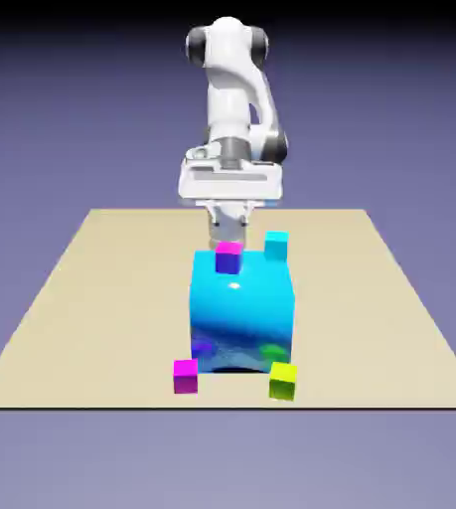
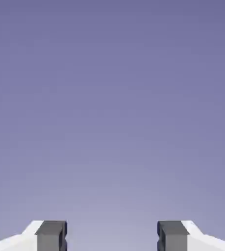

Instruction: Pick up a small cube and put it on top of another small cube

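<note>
Exterior view: a tan table [image 1: 92,298] before a plain blue-violet backdrop [image 1: 53,99]. The small cube [image 1: 185,376], bright magenta-pink, rests on the table near its front edge, just beside the big blue cube [image 1: 242,310].

Hand view: only backdrop shows; the gripper [image 2: 112,235] stands wide open, its fingertips [image 2: 51,235] holding nothing.
</note>
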Controlling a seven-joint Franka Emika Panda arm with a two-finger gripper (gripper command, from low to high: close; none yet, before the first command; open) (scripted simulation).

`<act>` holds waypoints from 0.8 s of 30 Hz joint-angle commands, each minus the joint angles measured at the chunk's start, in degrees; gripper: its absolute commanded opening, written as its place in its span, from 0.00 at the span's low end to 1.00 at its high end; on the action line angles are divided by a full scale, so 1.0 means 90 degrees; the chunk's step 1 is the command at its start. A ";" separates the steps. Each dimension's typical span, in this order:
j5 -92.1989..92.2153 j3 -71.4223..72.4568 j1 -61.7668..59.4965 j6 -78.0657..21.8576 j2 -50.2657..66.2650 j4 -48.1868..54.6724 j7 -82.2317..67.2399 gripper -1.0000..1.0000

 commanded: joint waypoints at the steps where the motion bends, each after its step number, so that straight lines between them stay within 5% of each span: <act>1: 0.0015 -0.0068 0.0029 -0.0196 0.0231 0.0163 -0.0050 0.50; 24: 0.0362 -0.1640 0.0701 -0.4699 0.5538 0.3916 -0.1199 0.50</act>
